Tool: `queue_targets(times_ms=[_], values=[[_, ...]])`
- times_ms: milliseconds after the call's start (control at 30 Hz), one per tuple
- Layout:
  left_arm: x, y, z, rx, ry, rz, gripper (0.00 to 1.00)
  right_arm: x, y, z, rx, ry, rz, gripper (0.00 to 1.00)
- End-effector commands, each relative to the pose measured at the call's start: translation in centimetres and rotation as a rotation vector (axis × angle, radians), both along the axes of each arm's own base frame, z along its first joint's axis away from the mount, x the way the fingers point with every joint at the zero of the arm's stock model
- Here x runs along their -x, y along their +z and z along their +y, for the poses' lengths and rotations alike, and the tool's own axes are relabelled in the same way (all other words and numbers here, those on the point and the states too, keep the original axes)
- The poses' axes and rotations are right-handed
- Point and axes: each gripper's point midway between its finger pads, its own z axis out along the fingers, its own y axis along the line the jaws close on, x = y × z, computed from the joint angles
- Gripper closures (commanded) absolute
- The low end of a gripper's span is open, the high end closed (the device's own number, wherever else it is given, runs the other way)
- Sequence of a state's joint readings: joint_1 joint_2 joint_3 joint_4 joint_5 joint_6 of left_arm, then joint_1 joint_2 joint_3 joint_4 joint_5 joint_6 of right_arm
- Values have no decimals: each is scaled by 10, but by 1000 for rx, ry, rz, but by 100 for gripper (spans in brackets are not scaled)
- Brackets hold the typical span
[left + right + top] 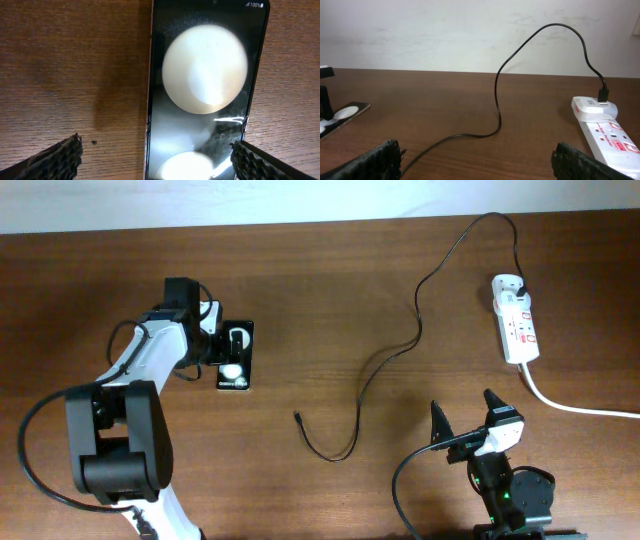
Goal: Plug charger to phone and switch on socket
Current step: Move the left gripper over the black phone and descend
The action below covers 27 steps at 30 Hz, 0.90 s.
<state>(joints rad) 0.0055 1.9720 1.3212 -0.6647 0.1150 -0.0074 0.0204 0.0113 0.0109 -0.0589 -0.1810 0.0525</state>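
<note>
With left gripper point(157, 162) and right gripper point(463, 412) both gaping empty, we could skid the phone point(236, 355) at centre-left by closing off-centre.

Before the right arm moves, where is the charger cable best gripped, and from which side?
Take the charger just behind its plug tip, coming straight down from above with the jaws across the cable. That end lies flat and free on the table, apart from the phone; the open left gripper is nearest.
</note>
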Motion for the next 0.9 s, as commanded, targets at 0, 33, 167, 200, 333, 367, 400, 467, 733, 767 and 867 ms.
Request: queue_targets(times_ms=[0, 33, 167, 200, 333, 367, 400, 467, 733, 767, 867], values=[[0, -4, 0, -8, -2, 6, 1, 0, -2, 1, -3, 1, 4, 1], [0, -4, 0, -9, -2, 6, 1, 0, -2, 1, -3, 1, 4, 1], [0, -4, 0, -9, -2, 6, 1, 0, -2, 1, -3, 1, 4, 1], [0, -4, 0, -9, -2, 6, 1, 0, -2, 1, -3, 1, 4, 1], [0, -4, 0, -8, -2, 6, 1, 0, -2, 1, -3, 1, 4, 1], [0, -4, 0, -8, -2, 6, 1, 0, -2, 1, -3, 1, 4, 1], [0, -4, 0, -8, -2, 6, 1, 0, -2, 1, -3, 1, 4, 1], [0, -4, 0, -8, -2, 7, 1, 0, -2, 1, -3, 1, 4, 1], [0, -4, -3, -7, -10, 6, 1, 0, -2, 1, -3, 1, 4, 1], [0, -4, -5, -7, -14, 6, 1, 0, -2, 1, -3, 1, 4, 1], [0, -3, -13, -8, -33, 2, 1, 0, -2, 1, -3, 1, 4, 1]])
